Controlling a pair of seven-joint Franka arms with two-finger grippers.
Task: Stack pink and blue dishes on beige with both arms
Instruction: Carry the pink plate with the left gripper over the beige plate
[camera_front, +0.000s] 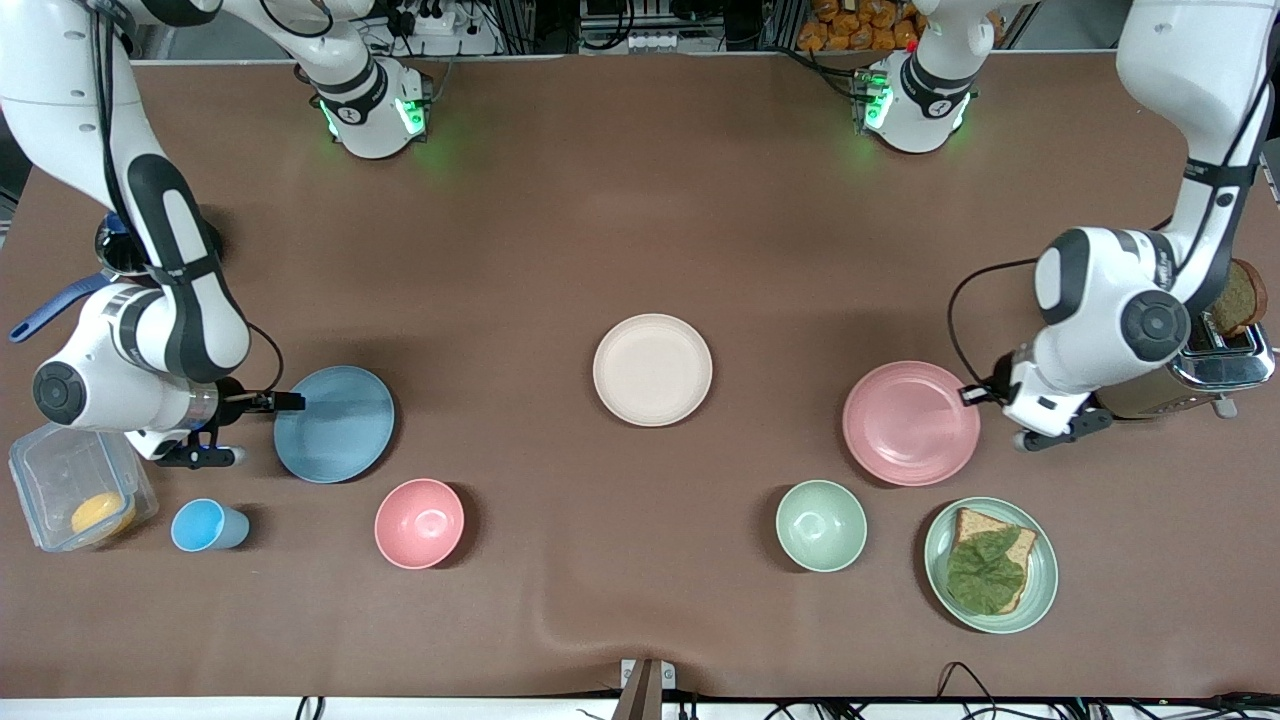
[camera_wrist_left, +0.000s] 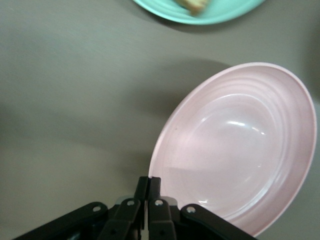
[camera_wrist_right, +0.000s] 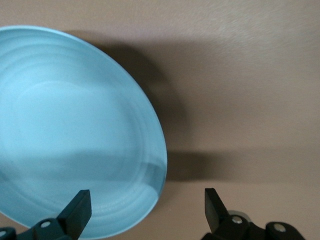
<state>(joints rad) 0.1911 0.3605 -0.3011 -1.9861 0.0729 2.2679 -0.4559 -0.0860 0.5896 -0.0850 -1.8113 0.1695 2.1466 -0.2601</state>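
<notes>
Now the right gripper (camera_front: 290, 402) is at the rim of the blue plate (camera_front: 334, 423), at the right arm's end of the table. Its fingers (camera_wrist_right: 75, 214) are wide apart, with the plate's edge between them, so it has no hold yet. If they close too high or too far out, they could miss the thin rim and push the plate away. A sliding plate could bump the pink bowl (camera_front: 419, 523) or the small blue cup (camera_front: 205, 526), which sit nearer the front camera.

The beige plate (camera_front: 652, 369) waits in the middle of the table with nothing on it.

The pink plate (camera_front: 910, 422) lies toward the left arm's end. The left gripper (camera_wrist_left: 148, 186) is pressed together on its rim, so the hold is on one thin edge only. When lifted, the plate could tip and slip out. It could drop onto the green bowl (camera_front: 821, 525) or the green plate with bread and a leaf (camera_front: 990, 565).

If both arms go to the beige plate together, they could knock each other.
</notes>
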